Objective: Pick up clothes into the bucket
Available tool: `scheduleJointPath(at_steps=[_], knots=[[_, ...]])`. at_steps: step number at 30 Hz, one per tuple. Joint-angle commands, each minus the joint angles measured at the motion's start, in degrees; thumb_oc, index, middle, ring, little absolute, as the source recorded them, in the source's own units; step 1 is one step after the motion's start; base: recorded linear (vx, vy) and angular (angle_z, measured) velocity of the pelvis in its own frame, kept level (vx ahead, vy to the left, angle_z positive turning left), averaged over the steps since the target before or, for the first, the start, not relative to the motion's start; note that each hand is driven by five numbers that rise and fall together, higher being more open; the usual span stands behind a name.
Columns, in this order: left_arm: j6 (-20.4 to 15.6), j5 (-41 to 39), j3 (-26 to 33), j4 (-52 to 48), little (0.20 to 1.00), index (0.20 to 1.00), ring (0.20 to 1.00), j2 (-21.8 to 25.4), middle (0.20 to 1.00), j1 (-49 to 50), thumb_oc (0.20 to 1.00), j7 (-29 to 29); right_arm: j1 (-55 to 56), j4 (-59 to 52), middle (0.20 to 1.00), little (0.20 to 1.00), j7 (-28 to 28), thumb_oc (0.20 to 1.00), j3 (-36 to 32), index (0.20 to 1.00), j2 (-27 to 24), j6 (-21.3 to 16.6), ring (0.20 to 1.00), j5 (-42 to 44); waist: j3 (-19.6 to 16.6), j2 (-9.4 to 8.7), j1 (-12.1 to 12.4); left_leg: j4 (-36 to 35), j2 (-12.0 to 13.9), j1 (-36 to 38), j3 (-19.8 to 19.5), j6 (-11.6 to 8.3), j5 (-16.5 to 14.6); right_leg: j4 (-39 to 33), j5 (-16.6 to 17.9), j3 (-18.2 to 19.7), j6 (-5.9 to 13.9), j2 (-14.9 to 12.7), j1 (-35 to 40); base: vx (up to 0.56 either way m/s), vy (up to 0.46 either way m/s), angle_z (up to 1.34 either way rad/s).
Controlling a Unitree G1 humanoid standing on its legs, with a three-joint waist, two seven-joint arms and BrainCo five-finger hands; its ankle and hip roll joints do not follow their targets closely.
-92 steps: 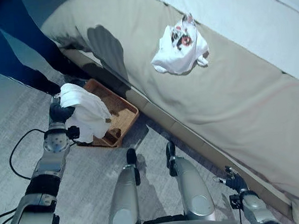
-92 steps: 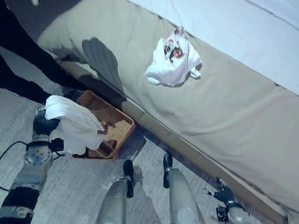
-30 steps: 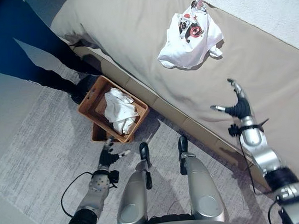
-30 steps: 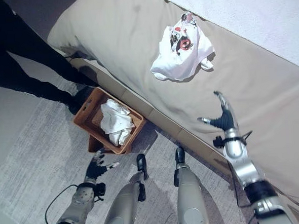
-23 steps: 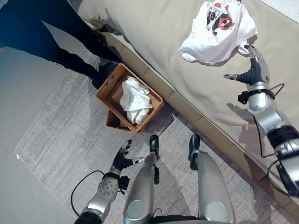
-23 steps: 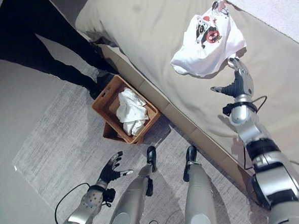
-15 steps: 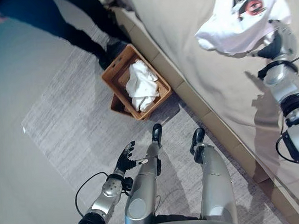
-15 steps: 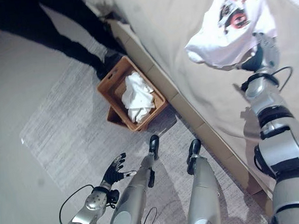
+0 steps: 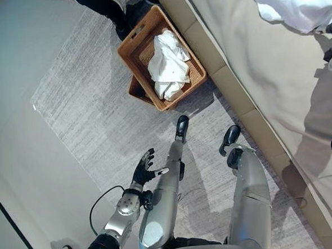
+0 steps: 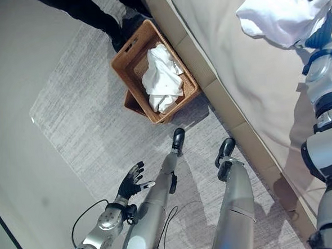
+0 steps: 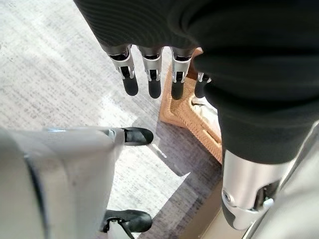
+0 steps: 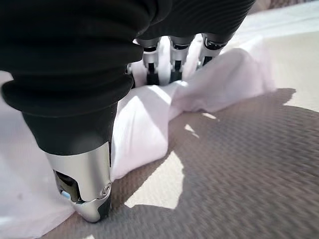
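Right hand point(image 12: 149, 64) on shirt point(image 10: 277, 10), bed point(image 10: 254, 91).
Fingertips sunk in cloth, grip unclear; left hand point(image 9: 142, 172) spread, empty, over rug point(image 9: 91, 106).

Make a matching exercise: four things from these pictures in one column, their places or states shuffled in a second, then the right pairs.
1. white cloth
2. white T-shirt
3. left hand
4. right hand

A. fingers spread, over the grey rug
B. in the brown basket
C. on the tan bedcover
D. fingers on the T-shirt

Pairs: 1-B, 2-C, 3-A, 4-D
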Motion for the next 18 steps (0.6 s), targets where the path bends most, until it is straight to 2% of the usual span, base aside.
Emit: scheduleJointPath(at_steps=[1, 7, 8, 9, 10, 18], knots=[[-1.51, -2.02, -1.60, -1.99, 1.000, 1.000, 1.000, 1.91, 1.000, -0.53, 1.000, 0.82, -5.61, 0.82, 1.000, 1.000, -0.92, 1.000, 6.52, 1.000, -4.13, 0.06, 1.000, -1.82, 0.43, 1.49, 0.54, 1.23, 1.09, 2.67, -0.54, 1.23, -2.70, -0.04, 0.26, 2.84, 6.14, -0.93, 1.60, 0.02, -0.026, 0.11], [-2.12, -3.74, -1.36, -5.07, 1.000, 1.000, 1.000, 2.34, 1.000, -1.17, 1.000, 1.16, -9.38, -1.30, 1.000, 1.000, -1.56, 1.000, 9.47, 1.000, -3.33, -0.76, 1.000, -1.15, 0.43, 1.25, 0.83, 1.89, 0.66, 0.02, -0.62, 1.48, -2.94, 0.44, 0.59, 3.65, 6.08, -1.00, -1.36, 0.01, -0.002, 0.03], [-2.28, -4.08, -1.31, -5.36, 1.000, 1.000, 1.000, 2.50, 1.000, -1.24, 1.000, 1.16, -10.03, -1.85, 0.912, 0.912, -1.12, 0.912, 10.03, 0.912, -3.08, -1.25, 0.912, -0.67, 0.43, 1.13, 0.96, 2.41, 0.53, -0.49, -0.52, 1.52, -3.12, 0.46, 0.62, 3.77, 6.07, -0.99, -1.76, 0.00, 0.000, 0.00], [-2.16, -4.43, -1.26, -5.44, 1.000, 1.000, 1.000, 2.59, 1.000, -1.37, 1.000, 1.00, -10.71, -2.22, 0.335, 0.335, -0.68, 0.335, 10.60, 0.335, -2.75, -1.57, 0.335, -0.20, 0.43, 0.97, 0.97, 2.79, 0.52, -0.93, -0.41, 1.51, -3.29, 0.44, 0.72, 3.88, 6.07, -0.94, -2.15, 0.00, 0.000, 0.00], [-2.20, -4.57, -1.29, -5.54, 1.000, 1.000, 1.000, 2.65, 1.000, -1.42, 1.000, 0.92, -11.08, -2.48, 0.200, 0.200, -0.41, 0.200, 10.83, 0.200, -2.50, -1.80, 0.200, 0.27, 0.43, 0.85, 1.00, 3.09, 0.53, -1.22, -0.38, 1.53, -3.37, 0.33, 0.89, 3.96, 6.11, -0.93, -2.31, 0.00, 0.000, 0.00], [-1.90, -4.32, -0.83, -2.33, 1.000, 1.000, 1.000, 2.51, 1.000, -2.48, 1.000, 1.47, -12.36, -7.41, 0.200, 0.200, -0.74, 0.200, 9.41, 0.200, 0.24, -4.51, 0.200, 7.53, 0.43, -1.55, 0.21, 6.02, 0.24, -0.97, -0.02, 1.55, -5.09, -1.64, 2.21, 4.44, 6.26, 0.16, -0.30, 0.00, 0.002, -0.01]])
